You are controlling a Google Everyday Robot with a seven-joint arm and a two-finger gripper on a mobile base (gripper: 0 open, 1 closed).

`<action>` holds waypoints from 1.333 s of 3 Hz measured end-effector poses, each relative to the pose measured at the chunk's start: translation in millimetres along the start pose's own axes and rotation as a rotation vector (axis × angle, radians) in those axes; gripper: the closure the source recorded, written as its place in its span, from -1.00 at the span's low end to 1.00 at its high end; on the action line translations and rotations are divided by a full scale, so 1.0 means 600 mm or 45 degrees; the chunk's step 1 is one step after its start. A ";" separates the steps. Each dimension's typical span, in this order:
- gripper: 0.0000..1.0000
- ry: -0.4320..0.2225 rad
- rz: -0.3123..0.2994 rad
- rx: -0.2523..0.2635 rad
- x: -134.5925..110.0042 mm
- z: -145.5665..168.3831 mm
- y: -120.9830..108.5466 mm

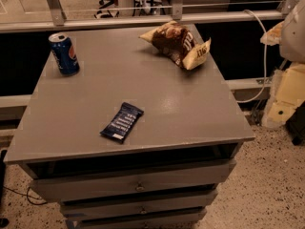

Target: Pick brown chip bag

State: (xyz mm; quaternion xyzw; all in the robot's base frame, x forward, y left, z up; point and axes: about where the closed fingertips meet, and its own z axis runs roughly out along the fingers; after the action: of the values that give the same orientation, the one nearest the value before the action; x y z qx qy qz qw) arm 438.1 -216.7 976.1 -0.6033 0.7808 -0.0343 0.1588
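The brown chip bag (174, 41) is crinkled foil, puffed and creased, with a dark brown middle, pale yellow crimped ends and white lettering. It lies on the bench (157, 104) at the far right corner. Its long axis runs on a diagonal: one yellow end points toward the bench's far edge and the other, folded upward, points toward the bench's right edge. The bench is a grey painted cabinet with a smooth, slightly glossy flat top that catches a soft sheen near its right side. Below the top is a stack of drawers (138, 185) with small round knobs. At the bench's far left corner a blue soda can (64, 54) stands upright, a smooth metal cylinder with a red and white emblem. Near the bench's front edge, about midway along it, a small flat dark-blue bar wrapper (122, 122) lies slanted, thin and rectangular, well apart from the bag and the can. Off the bench's right side the gripper (284, 98) shows as pale cream, blocky parts, clear of the top and touching nothing on it. It is fully parted. A white cable (263, 56) curves down beside the bench's far right corner. Behind the bench runs a grey metal rail (119, 22), and the floor (271, 185) around it is pale speckled stone.
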 end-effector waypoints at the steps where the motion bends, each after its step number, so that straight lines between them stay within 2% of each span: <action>1: -1.00 0.000 0.000 0.000 0.000 0.000 0.000; 2: -1.00 -0.028 -0.006 0.023 -0.006 0.005 -0.006; 3: -1.00 -0.115 -0.022 0.085 -0.032 0.043 -0.056; 4: -1.00 -0.263 -0.028 0.178 -0.084 0.085 -0.152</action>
State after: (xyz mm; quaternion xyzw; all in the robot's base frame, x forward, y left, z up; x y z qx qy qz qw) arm 548.8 -186.2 960.4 -0.5995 0.7494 -0.0278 0.2798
